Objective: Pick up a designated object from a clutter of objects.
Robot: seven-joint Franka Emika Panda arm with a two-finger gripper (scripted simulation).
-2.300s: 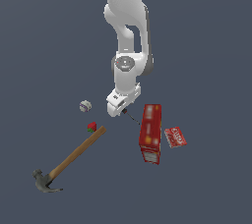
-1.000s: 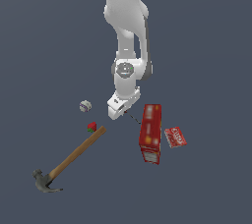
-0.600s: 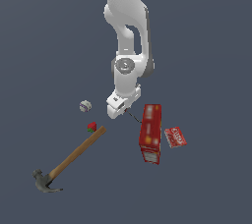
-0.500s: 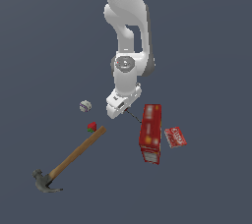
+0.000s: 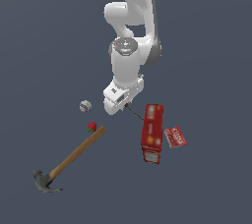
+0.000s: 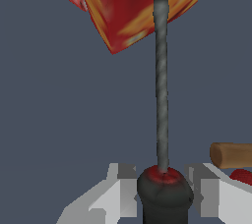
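With the screwdriver (image 6: 161,120) handle seated between the gripper (image 6: 165,193) fingers near the red box (image 5: 152,132), contact cannot be told, the lift step is judged current, and further lifting is required.

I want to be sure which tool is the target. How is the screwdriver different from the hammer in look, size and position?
The screwdriver has a thin dark metal shaft and a black-and-red handle; the hammer has a thick wooden handle and a dark metal head. The screwdriver is much shorter than the hammer. The screwdriver's handle sits between the fingers of the gripper, while the hammer lies apart and untouched. Both are long hand tools.
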